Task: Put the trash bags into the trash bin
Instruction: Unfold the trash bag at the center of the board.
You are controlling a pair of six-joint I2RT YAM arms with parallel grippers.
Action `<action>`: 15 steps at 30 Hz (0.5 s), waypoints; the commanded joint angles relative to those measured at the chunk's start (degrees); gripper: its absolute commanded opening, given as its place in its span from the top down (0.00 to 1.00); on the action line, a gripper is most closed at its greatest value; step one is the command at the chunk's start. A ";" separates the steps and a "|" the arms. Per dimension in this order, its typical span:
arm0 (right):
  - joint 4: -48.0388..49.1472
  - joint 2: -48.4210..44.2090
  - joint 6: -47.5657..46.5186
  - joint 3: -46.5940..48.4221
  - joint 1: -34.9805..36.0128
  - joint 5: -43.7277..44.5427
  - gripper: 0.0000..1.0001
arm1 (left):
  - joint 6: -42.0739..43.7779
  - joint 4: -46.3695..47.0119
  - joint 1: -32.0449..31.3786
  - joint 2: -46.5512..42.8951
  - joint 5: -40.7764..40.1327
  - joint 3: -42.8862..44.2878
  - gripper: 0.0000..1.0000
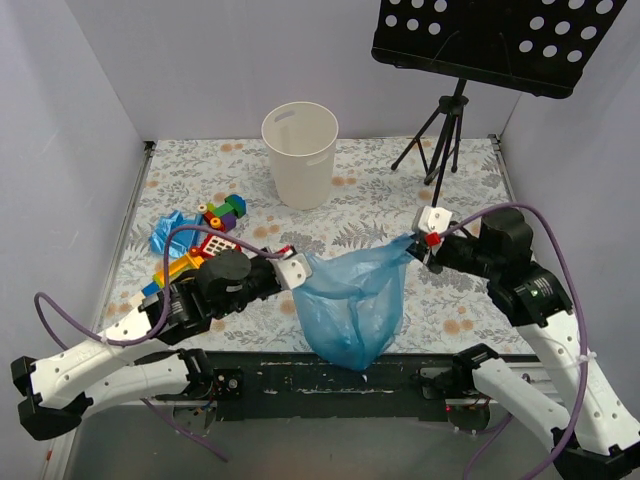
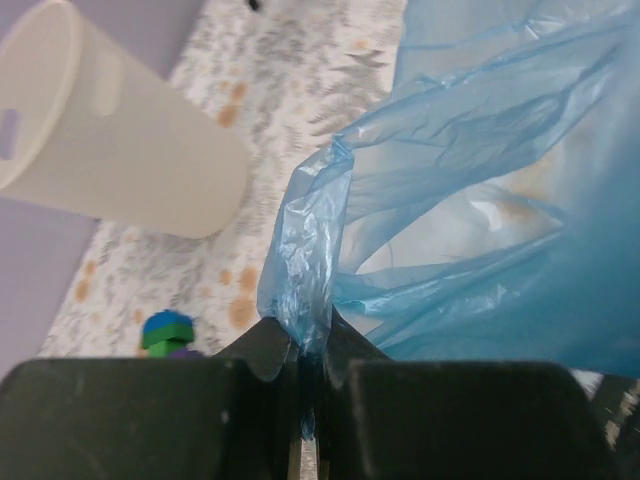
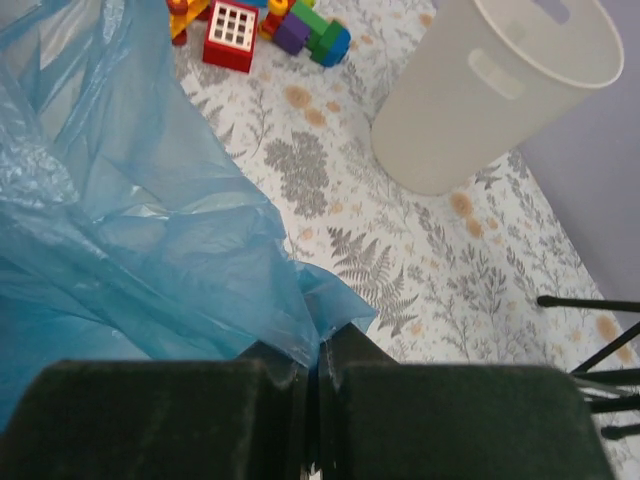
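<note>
On the worktop (image 1: 470,170) toy blocks (image 1: 205,235) crowd the left and a music stand (image 1: 500,40) occupies the back right, with bare floral surface before the trash bin (image 1: 300,152) (upright, mid-back), while both arms angle inward, left fingers (image 1: 297,270) and right fingers (image 1: 428,232) each clamped on the blue trash bag (image 1: 352,300) hanging between them over the near edge.

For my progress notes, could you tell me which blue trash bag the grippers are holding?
The large opened bag, pinched between the left gripper and right gripper; the crumpled bag lies loose beside the toy blocks.
</note>
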 commanded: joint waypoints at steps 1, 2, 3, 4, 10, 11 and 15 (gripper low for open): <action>9.57 4.41 6.37 4.74 0.02 -5.08 0.92 | 4.65 5.58 4.15 0.09 -7.74 7.03 1.00; 9.67 5.56 5.41 5.88 0.10 -7.01 0.84 | 5.18 5.24 5.47 0.45 -7.57 8.35 1.00; 9.32 7.22 4.97 7.46 0.10 -7.90 0.73 | 5.79 4.02 6.62 0.54 -7.04 9.76 1.00; 8.62 8.63 4.79 8.78 0.10 -8.61 0.62 | 6.50 2.61 7.76 0.45 -6.51 10.90 1.00; 5.09 14.44 5.56 16.86 0.10 -16.78 0.22 | 10.19 -11.34 9.18 -6.66 -6.59 9.69 1.00; 5.70 15.49 7.06 18.88 0.10 -17.31 0.21 | 10.37 -13.99 9.18 -8.06 -7.03 9.16 1.00; 16.22 20.32 16.62 21.62 0.10 -16.27 0.22 | 12.39 -25.15 9.09 -14.65 -5.73 7.14 1.00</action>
